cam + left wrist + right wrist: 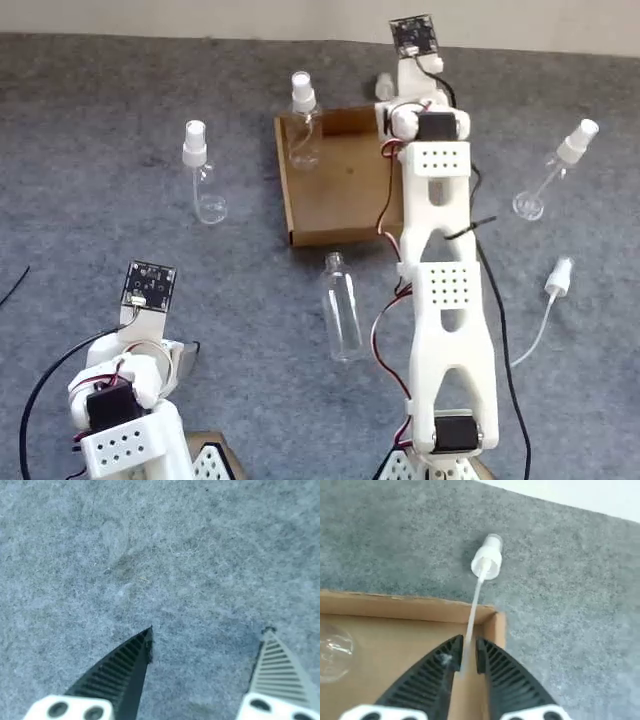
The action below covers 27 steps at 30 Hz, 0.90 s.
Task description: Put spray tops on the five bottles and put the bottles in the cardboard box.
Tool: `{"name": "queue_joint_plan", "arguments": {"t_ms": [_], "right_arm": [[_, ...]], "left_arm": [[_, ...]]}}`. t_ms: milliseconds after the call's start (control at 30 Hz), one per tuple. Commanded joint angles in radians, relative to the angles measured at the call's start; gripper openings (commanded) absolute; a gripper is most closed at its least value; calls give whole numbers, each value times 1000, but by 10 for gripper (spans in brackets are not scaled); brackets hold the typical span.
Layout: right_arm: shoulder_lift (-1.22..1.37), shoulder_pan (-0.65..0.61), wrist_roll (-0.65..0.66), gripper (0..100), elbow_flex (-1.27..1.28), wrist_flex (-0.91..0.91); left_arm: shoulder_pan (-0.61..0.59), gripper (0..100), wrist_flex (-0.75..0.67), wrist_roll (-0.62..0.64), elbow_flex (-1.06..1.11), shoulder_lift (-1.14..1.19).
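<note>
Spray top (487,560) sits pinched by its tube in my right gripper (469,652); capless bottle (341,310) lies back toward my base, neck toward box (285,195). Left gripper (205,645) gapes.

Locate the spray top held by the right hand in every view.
High view: spray top just beyond the cardboard box's far edge, at the tip of the outstretched arm.
Right wrist view: its white head over the grey mat past the box corner, tube pinched in the right hand.
Left wrist view: grey mat under the open left hand.
Shared landmark: grey mat; box links high and right wrist views.
</note>
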Motion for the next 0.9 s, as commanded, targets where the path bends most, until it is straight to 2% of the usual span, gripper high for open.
{"name": "queue_joint_plan", "arguments": {"t_ms": [0, 300, 500, 533, 633, 867], "right_arm": [[-185, 24, 5, 3, -156, 58], [-469, 18, 5, 3, -156, 251], [-699, 5, 8, 3, -151, 526], [-733, 15, 6, 3, -120, 516], [-857, 56, -3, 3, 142, 518], [-1395, 81, -2, 27, 1142, 510]], "left_arm": [[13, 302, -14, -6, 21, -2], [13, 302, -14, -6, 21, -2], [13, 302, -20, -6, 21, -2], [13, 302, -21, -6, 21, -2], [13, 302, -21, -6, 21, -4], [13, 302, -21, -6, 21, -5]]}}
